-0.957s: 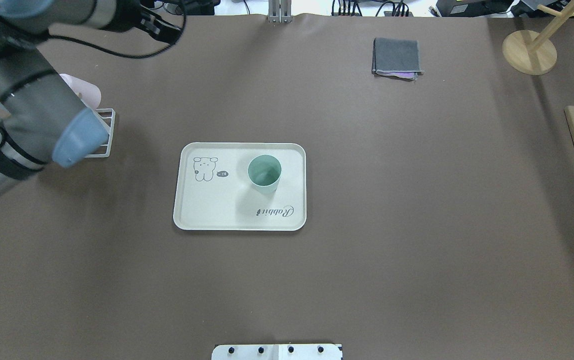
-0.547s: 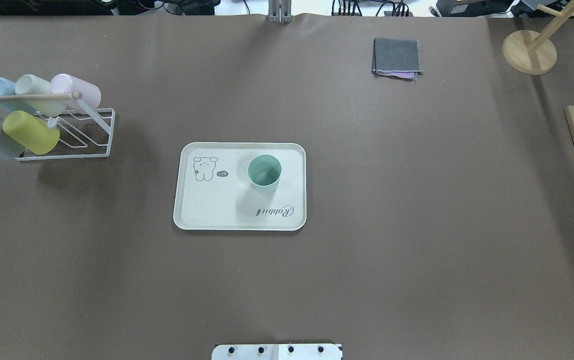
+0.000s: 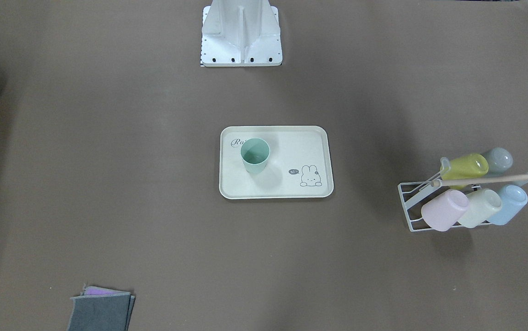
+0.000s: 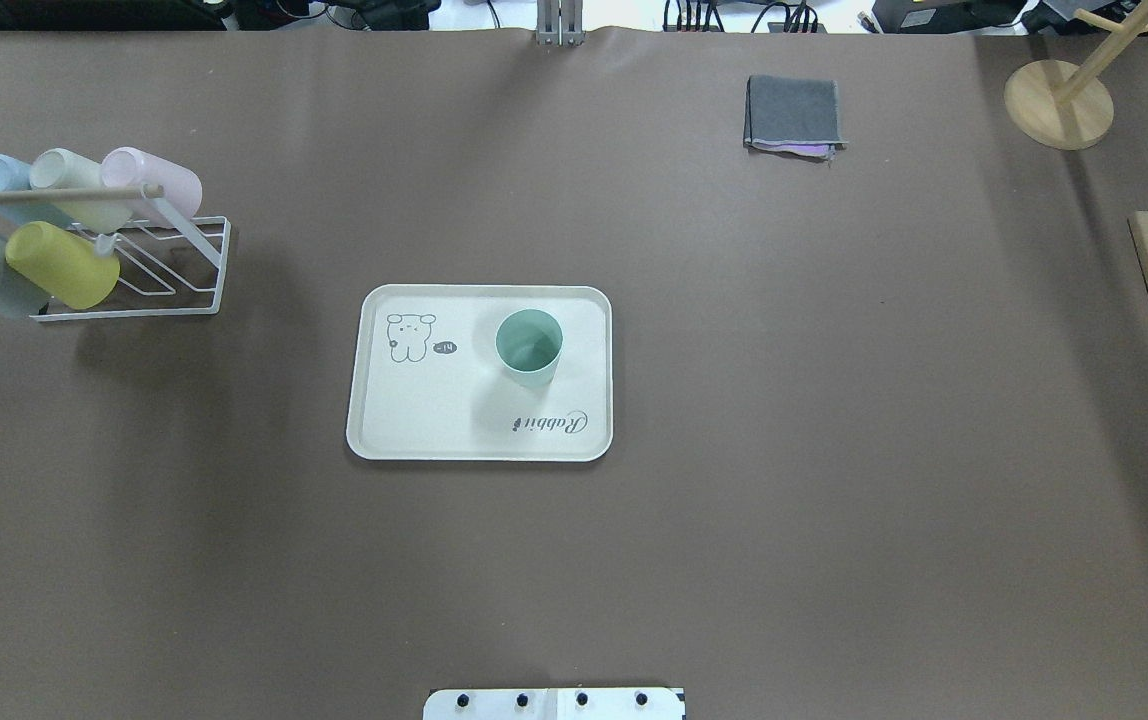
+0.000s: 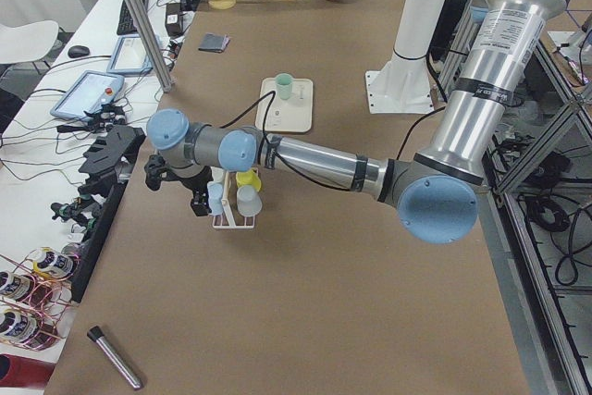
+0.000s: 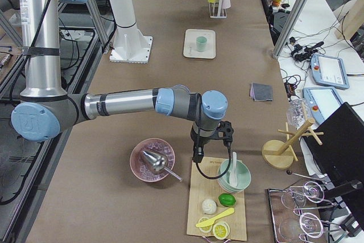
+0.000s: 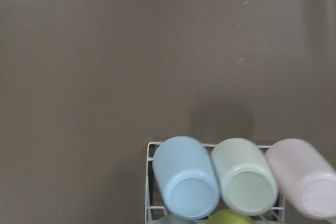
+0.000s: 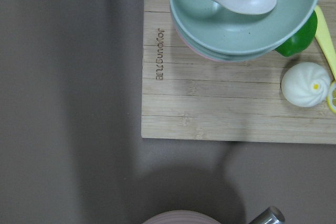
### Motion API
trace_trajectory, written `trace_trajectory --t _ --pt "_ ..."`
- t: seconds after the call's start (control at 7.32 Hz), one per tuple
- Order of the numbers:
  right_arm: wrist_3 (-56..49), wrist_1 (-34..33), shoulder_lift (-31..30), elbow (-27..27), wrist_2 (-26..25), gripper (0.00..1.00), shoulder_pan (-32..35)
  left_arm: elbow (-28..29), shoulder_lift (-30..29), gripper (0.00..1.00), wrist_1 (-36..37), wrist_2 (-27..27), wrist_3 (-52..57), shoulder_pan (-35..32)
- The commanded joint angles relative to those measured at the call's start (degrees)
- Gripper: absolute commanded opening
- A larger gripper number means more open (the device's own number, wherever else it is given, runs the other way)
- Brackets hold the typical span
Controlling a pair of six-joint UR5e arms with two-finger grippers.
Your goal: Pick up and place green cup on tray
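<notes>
Nearest the robot's base in the overhead view, the tray (image 4: 404,420) is lying flat on the counter (image 4: 734,520). The green cup (image 4: 529,348) is standing upright on it, mouth up, toward the tray's 2 o'clock corner and touching nothing else.

Going outward, at about 10 o'clock from the tray, the wire rack (image 4: 174,270) is holding five other cups (image 4: 59,265) upside down, tilted. The left tool (image 5: 190,193) is hanging near that rack, well apart from the tray. It is showing only in the side view, its jaws wide open and holding nothing.

Off at 3 o'clock, at the counter's far end, the right tool (image 6: 212,146) is hovering over the wooden board (image 8: 220,108). Its jaws, too, are wide open.

Farthest out, at 1 o'clock, a folded cloth (image 4: 794,115) is lying by itself.

Judging by how things are lying, the placing step is looking finished: the cup is sitting inside the rim, with neither arm anywhere near it. The next move is probably calling for nothing on the cup itself, only for both arms to be keeping clear of the tray.
</notes>
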Motion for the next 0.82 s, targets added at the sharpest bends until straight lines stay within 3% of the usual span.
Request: trace_trajectory --t 0.0,0.68 --pt "0.03 0.00 0.12 0.10 0.39 1.00 -0.09 1.83 4.95 0.98 -0.19 -0.40 7.89 -1.83" --pt "0.03 0.00 0.21 -0.16 1.36 1.00 -0.09 0.61 8.31 0.98 -0.10 1.80 11.24 -6.22"
